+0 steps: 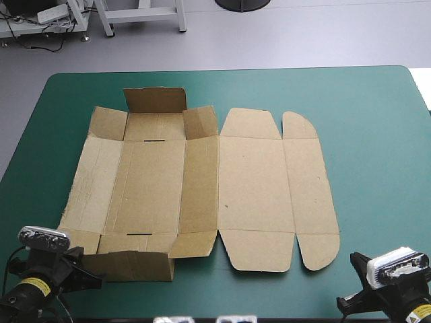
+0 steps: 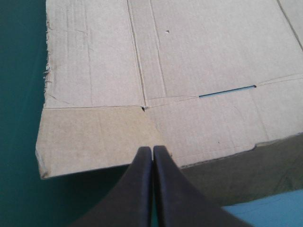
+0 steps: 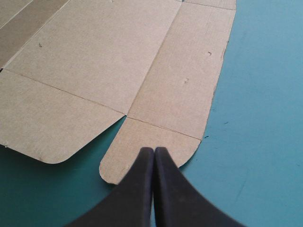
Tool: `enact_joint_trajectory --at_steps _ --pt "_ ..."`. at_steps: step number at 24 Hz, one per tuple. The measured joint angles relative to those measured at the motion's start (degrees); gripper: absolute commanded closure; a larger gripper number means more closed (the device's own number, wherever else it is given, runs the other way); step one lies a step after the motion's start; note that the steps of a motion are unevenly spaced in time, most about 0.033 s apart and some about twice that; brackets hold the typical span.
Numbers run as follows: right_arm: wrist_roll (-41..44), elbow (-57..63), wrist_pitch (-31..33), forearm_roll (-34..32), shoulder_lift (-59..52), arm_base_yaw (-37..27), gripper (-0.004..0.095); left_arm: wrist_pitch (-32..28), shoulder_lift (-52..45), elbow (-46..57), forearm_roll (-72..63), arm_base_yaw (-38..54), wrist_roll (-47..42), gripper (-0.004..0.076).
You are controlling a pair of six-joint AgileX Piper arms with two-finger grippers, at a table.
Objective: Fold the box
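The left fingers (image 2: 146, 160) are pressed together in one point, gripping nothing, at the near left corner of the brown box (image 2: 199, 52). The right fingers (image 3: 147, 160), likewise closed and empty, point at its near right rounded tab. The box lies unfolded on the teal-green worktop (image 1: 374, 134), with the end flaps of its left part slightly raised.

The worktop (image 1: 377, 168) is wide, with rounded corners at its far edge. A teal-green cover (image 1: 74, 94) lies over it, smooth and flat, reaching every edge that shows. Toward the right-hand side the cover carries a few small dark specks (image 3: 225, 123) and one faint scuff line.
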Motion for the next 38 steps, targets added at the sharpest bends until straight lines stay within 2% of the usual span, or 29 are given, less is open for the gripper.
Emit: enact_joint_trajectory --at_steps 18,23,25,29,33,38 --pt "0.0 0.0 0.0 0.0 0.0 0.0 0.0932 -0.9 0.0 -0.1 0.0 0.0 0.0 0.0729" --pt "0.0 0.0 0.0 0.0 0.0 0.0 0.0932 -0.6 0.6 -9.0 0.8 0.0 0.5 0.0729" --pt "0.0 0.0 0.0 0.0 0.0 0.0 0.0932 -0.6 2.6 -15.4 3.1 0.0 0.5 0.0729" --pt "0.0 0.0 0.0 0.0 0.0 0.0 0.0932 -0.6 12.7 -26.2 10.6 0.0 0.9 0.0729" --pt "0.0 0.0 0.0 0.0 0.0 0.0 0.0932 -2.1 24.3 -33.0 13.5 0.0 0.9 0.0729" --pt "0.0 0.0 0.0 0.0 0.0 0.0 0.0932 -2.8 33.9 -38.3 17.7 0.0 -0.9 0.0729"
